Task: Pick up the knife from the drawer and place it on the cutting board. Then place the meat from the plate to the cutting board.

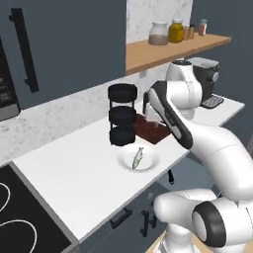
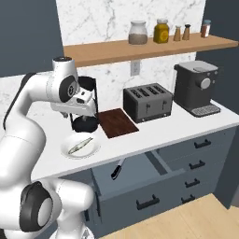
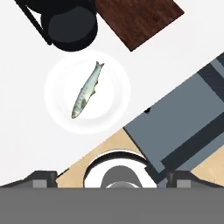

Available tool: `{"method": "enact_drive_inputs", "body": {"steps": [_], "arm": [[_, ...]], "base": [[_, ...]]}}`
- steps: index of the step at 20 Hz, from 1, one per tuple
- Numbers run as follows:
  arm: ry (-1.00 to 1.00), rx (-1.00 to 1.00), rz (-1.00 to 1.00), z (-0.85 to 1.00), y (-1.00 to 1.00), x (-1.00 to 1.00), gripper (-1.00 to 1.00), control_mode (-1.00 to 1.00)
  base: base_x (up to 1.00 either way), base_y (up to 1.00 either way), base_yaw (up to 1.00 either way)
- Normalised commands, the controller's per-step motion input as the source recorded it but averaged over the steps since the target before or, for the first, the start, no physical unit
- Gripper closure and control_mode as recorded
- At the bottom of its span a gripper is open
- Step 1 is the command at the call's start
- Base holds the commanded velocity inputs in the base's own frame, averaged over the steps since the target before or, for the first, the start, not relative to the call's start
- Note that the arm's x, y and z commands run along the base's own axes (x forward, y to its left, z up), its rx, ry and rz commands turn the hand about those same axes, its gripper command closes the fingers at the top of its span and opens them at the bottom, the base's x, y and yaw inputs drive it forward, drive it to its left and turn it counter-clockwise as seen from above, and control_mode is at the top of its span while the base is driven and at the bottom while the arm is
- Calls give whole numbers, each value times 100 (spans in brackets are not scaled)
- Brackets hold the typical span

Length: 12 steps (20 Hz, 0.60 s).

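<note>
While the pincer hangs high over the desk (image 2: 177, 133), its tips are apart. On the plate (image 3: 116, 76) lies the meat (image 3: 87, 89); the cutting board (image 3: 138, 19) sits at its 1 o'clock, the knife (image 2: 116, 171) lower in the open drawer (image 2: 135, 175).

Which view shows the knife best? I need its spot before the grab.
The right base view: the knife lies in the open drawer, handle toward the front. The left base view catches just its dark handle past the counter edge. The hand view looks at the meat.
</note>
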Motion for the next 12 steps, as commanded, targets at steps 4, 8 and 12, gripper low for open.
{"method": "enact_drive_inputs", "body": {"steps": [4,8,12], "arm": [[0,0,0,0,0,0,-100,100],[0,0,0,0,0,0,-100,100],[0,0,0,0,0,0,-100,100]], "base": [[50,20,-25],[56,27,-22],[21,3,-18]]}}
